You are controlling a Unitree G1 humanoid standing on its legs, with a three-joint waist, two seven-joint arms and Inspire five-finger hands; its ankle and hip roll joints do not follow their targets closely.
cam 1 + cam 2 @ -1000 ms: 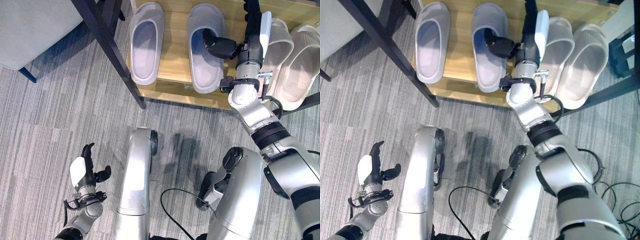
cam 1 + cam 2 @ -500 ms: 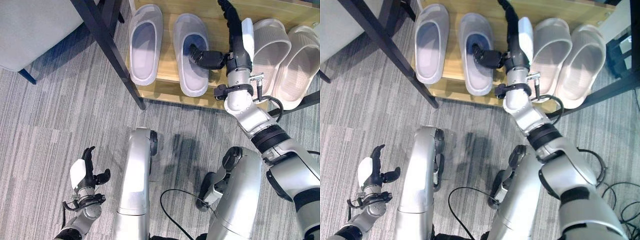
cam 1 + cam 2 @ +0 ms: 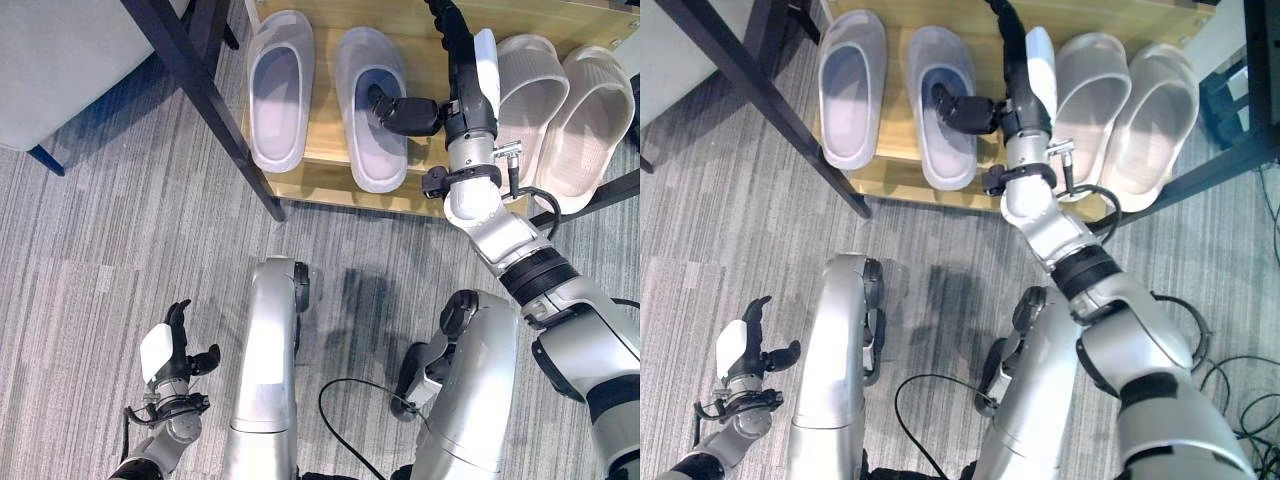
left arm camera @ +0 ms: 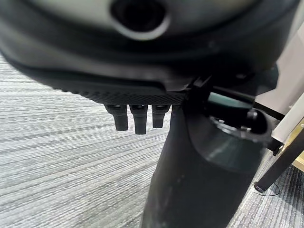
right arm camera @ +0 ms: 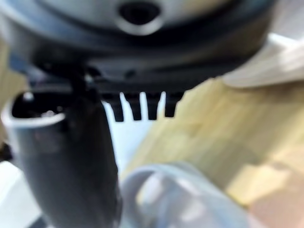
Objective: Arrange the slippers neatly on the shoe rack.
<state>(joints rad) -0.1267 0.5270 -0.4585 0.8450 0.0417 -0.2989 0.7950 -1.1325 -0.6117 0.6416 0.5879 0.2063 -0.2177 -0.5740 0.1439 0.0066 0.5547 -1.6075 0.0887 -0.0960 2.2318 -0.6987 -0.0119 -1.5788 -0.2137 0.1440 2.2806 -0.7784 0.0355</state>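
Left eye view — unmarked slippers [image 3: 371, 108] — shoe rack [image 3: 330, 182]

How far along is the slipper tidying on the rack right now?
Mostly done: all four slippers sit on the shoe rack, the beige pair side by side. In hand: the right hand has its thumb in the inner grey slipper, beside its mate. Left: letting go. The left hand is idle, open.
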